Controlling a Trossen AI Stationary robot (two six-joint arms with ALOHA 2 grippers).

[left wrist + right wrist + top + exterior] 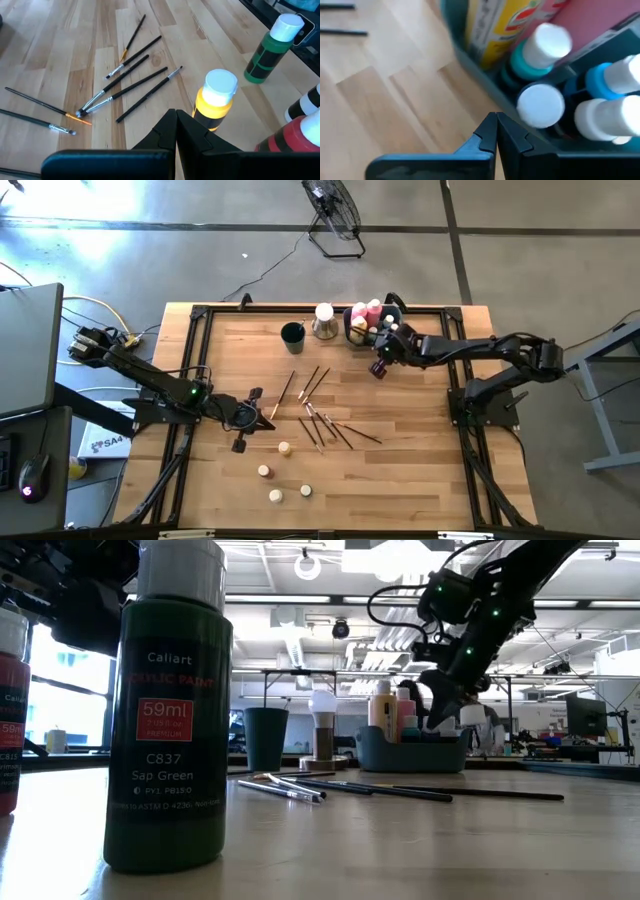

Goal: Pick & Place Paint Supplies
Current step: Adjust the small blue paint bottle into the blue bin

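Note:
Several thin dark-handled brushes (322,418) lie scattered mid-table. White-capped paint bottles (284,447) stand toward the near edge; the left wrist view shows a yellow one (215,102), a green one (270,50) and a red one (295,135). My left gripper (262,422) is shut (176,131) above the wood, just short of the yellow bottle. The grey-blue bin (362,330) at the far edge holds more bottles (540,45). My right gripper (380,365) is shut (496,131) and hangs over the bin's near wall (485,75); I see nothing between its fingers.
A dark round cup (292,333) and a white-topped jar (324,320) stand left of the bin at the far edge. In the low view the green bottle (170,710) fills the foreground. A fan (335,210) stands on the floor beyond the table.

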